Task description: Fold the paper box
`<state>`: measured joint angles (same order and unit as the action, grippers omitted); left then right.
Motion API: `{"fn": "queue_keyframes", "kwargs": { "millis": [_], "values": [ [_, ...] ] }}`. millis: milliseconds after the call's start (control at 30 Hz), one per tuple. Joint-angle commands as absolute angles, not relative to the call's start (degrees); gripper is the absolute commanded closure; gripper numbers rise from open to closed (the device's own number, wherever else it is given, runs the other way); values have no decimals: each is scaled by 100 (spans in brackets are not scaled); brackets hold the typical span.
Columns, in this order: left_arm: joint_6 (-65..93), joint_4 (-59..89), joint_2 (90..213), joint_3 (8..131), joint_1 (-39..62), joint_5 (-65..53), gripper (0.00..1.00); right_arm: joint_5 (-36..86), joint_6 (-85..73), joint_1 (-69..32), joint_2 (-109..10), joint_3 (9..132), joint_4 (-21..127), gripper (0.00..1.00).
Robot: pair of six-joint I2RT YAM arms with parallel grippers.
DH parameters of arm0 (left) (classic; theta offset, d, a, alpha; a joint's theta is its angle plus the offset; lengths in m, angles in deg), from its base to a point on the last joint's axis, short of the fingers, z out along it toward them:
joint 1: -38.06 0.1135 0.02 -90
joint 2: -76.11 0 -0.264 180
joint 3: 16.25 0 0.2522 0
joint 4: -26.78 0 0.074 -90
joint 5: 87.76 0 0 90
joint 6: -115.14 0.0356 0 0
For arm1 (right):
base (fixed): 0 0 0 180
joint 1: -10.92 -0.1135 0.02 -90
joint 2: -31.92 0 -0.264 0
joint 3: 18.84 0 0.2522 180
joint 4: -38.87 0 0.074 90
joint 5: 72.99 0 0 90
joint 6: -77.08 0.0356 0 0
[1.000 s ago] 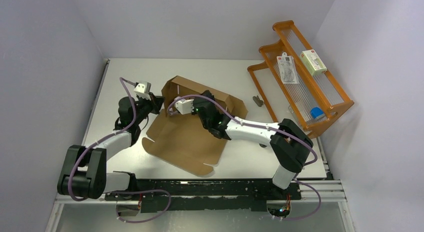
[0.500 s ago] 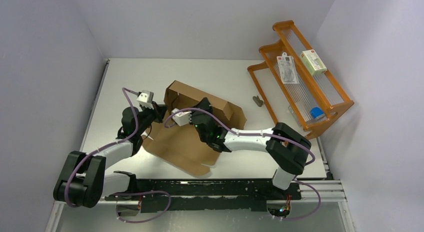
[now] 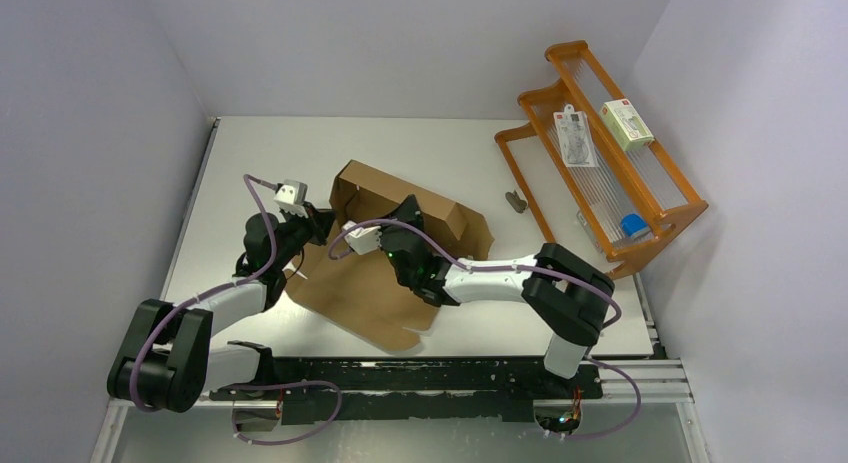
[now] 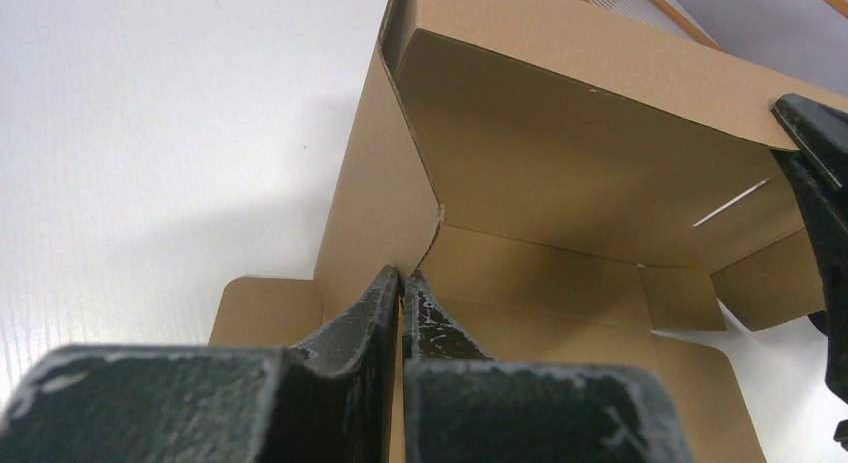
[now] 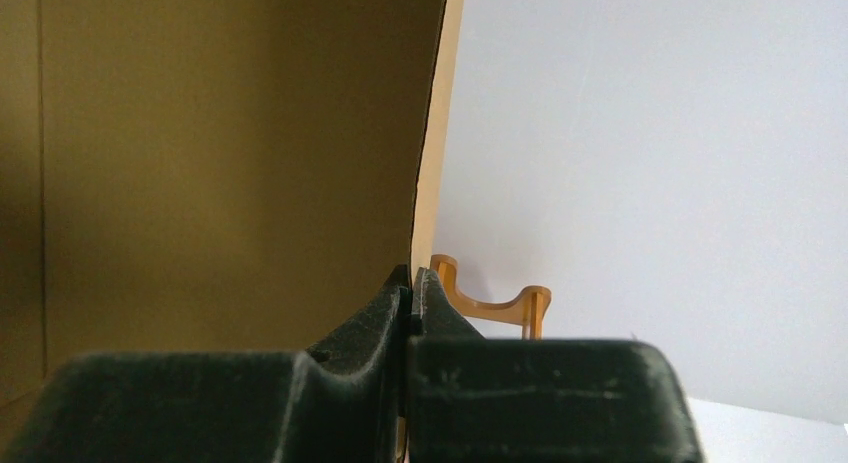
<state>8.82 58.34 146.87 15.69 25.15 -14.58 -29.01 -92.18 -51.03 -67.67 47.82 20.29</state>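
Note:
The paper box [image 3: 370,283] is a brown cardboard sheet in the middle of the table, with its back and left walls raised and its front flaps flat. My left gripper [image 3: 318,223] is shut on the left side wall near the back corner. In the left wrist view the gripper [image 4: 402,279] pinches that wall's edge, with the box interior [image 4: 560,163] beyond. My right gripper [image 3: 408,211] is inside the box and shut on an upright wall. In the right wrist view the gripper [image 5: 411,275] clamps the edge of that cardboard wall [image 5: 220,163].
An orange rack [image 3: 600,153] stands at the right and holds a white-and-green carton [image 3: 627,123], a packet [image 3: 575,138] and a blue item [image 3: 632,224]. A small dark object [image 3: 516,200] lies on the table beside the rack. The rack also shows in the right wrist view [image 5: 490,303].
Over the last second the box stayed about where it was as both grippers moved a little toward the front of the table. The walls stand a little more upright. Little has changed in the last half second.

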Motion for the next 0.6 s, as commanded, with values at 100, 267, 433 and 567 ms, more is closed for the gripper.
{"fn": "queue_keyframes", "kwargs": {
  "millis": [100, 267, 433, 567],
  "values": [
    [852, 5631, 14716, 1622, 2452, -1739, 94, -2857, -9431, -5262, -7162, 4798, 2158, 100],
    [876, 5555, 14712, 1659, 2452, -1746, 94, -2846, -9398, -5313, -7206, 4919, 2380, 100],
    [877, 5538, 14756, 1709, 2452, -1797, 93, -2880, -9473, -5339, -7267, 4852, 2221, 100],
    [909, 5437, 14711, 1753, 2452, -1778, 93, -2875, -9466, -5359, -7237, 4853, 2267, 100]
  ]
}}
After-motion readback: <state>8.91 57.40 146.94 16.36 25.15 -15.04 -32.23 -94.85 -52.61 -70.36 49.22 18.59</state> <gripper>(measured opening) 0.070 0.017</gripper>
